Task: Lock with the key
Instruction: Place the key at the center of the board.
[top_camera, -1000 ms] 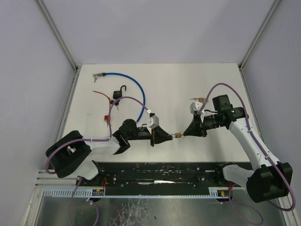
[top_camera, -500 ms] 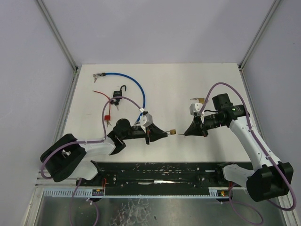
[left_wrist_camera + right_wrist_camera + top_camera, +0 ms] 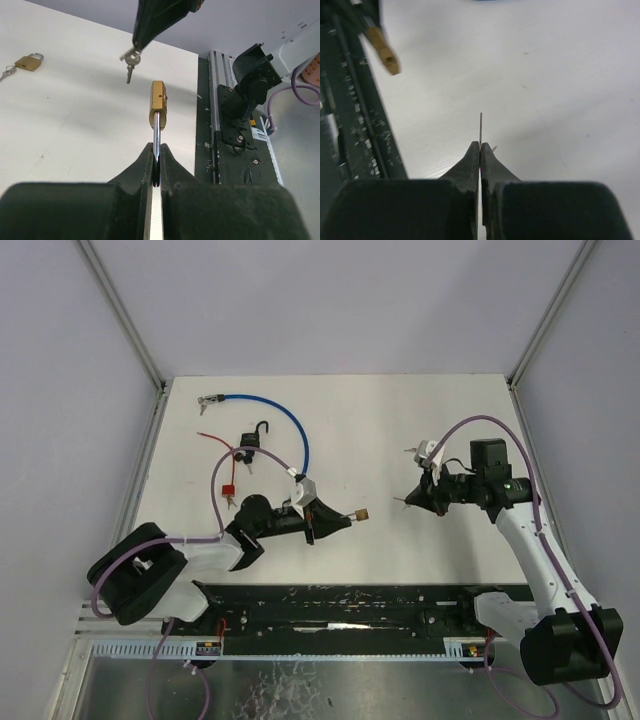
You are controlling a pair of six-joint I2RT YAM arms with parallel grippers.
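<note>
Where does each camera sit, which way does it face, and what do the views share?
Top external: above and behind the robot, looking down on the table; the left arm and right arm show whole.
Left wrist: on the left arm, looking past the left gripper, shut on the padlock by its shackle, toward the right gripper holding the key.
Right wrist: on the right arm, looking past its own closed fingers and the edge-on key toward the table.
Shared: both wrist views show the padlock and the key.

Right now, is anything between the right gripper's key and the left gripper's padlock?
Nothing visible. Only open air separates the small silver key, pinched in the right gripper, from the brass padlock held by the left gripper.
</note>
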